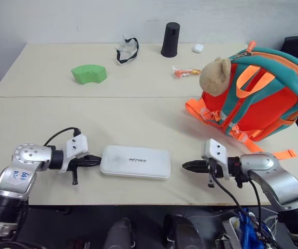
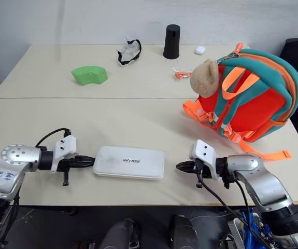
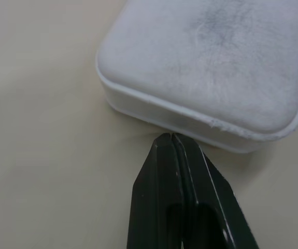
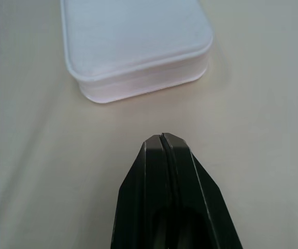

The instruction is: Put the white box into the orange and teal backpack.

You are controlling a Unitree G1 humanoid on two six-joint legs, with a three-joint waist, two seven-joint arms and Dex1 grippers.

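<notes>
Beige table [image 1: 138,119] – white box [image 1: 135,162] flat, pinched-closed left gripper [image 1: 98,160] at its end

Silver arms, black-fingered left hand [image 1: 98,160]

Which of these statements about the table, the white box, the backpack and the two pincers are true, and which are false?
1. The white box lies flat on the table, between the two pincers. True.
2. The left pincer is wide open. False: its fingers are shut, with the tips at the box's short edge.
3. The right pincer touches the box. False: bare table shows between its shut tips and the box.
4. The orange and teal backpack stands on the table with a teddy bear on it. True.
5. The box is already inside the backpack. False: it lies on the table, apart from the backpack.
</notes>
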